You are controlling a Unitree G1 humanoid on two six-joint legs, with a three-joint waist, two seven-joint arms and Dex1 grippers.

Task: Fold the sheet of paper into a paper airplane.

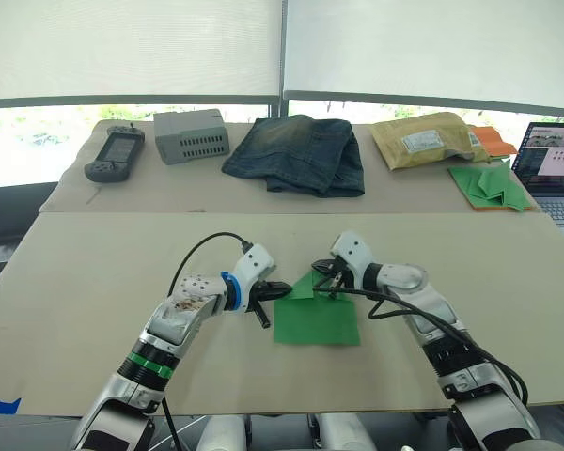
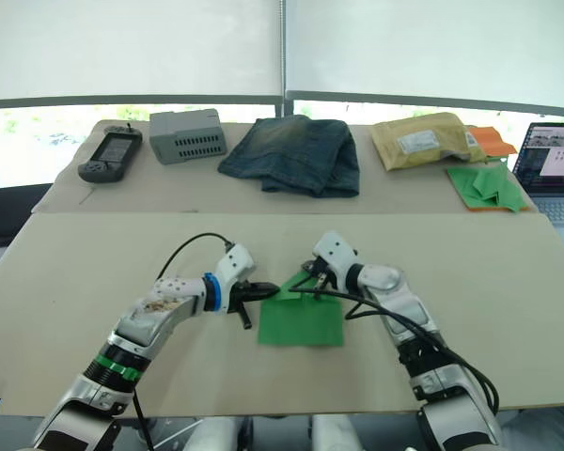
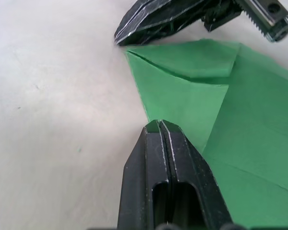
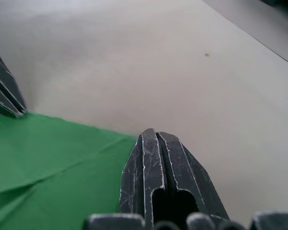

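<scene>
The sheet of paper [image 1: 317, 319] is bright green and lies flat on the near beige table [image 1: 103, 282] between my two arms. Its far left corner is folded over into a triangular flap [image 3: 192, 60]. My left gripper [image 1: 280, 289] is shut, its tip resting at the sheet's left edge [image 3: 159, 125]. From the right side my right gripper [image 1: 321, 274] reaches in, also shut, with its tip at the sheet's far edge by the flap [image 4: 151, 136]. Neither gripper has paper between its fingers. The two tips are a short distance apart.
On the far table stand a black handheld device [image 1: 116, 153], a grey vented box [image 1: 192, 134], folded jeans [image 1: 299, 153], a yellow-brown padded envelope [image 1: 423, 139], a heap of green paper pieces [image 1: 491, 184] and a laptop [image 1: 555, 164]. Blue tape [image 1: 2, 406] marks the near left corner.
</scene>
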